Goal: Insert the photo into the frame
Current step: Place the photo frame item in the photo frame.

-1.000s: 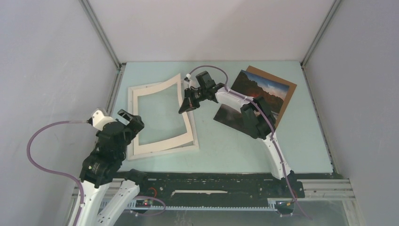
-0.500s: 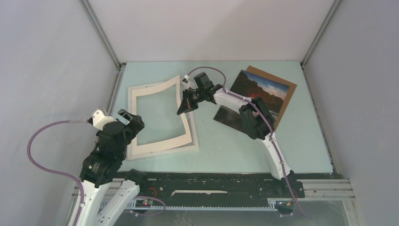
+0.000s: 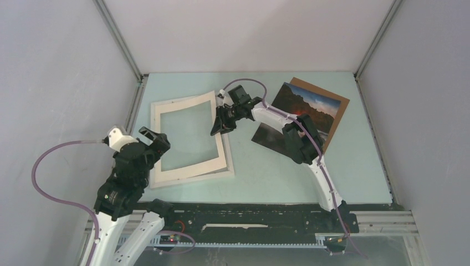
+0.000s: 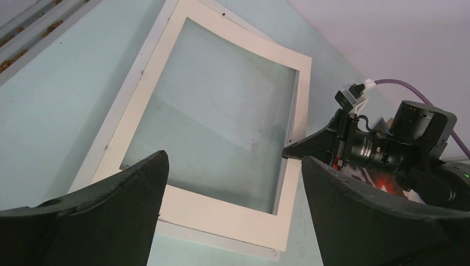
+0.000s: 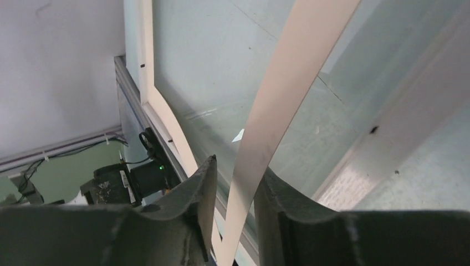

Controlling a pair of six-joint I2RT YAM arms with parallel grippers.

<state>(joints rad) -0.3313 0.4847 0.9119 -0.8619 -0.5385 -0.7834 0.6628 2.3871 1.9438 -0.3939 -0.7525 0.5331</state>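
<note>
Here the right gripper (image 3: 214,131), jaws parted, straddles the thin white card mat (image 3: 183,101) at its 3 o'clock edge. The left gripper (image 3: 157,138) gapes, empty.

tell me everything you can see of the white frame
The frame is a thin white rectangle with a narrow moulded rim, lying flat on the pale green table, left of centre. A bendy white card mount rests on it, its right side bowed up between the right end effector's parted fingers.
</note>
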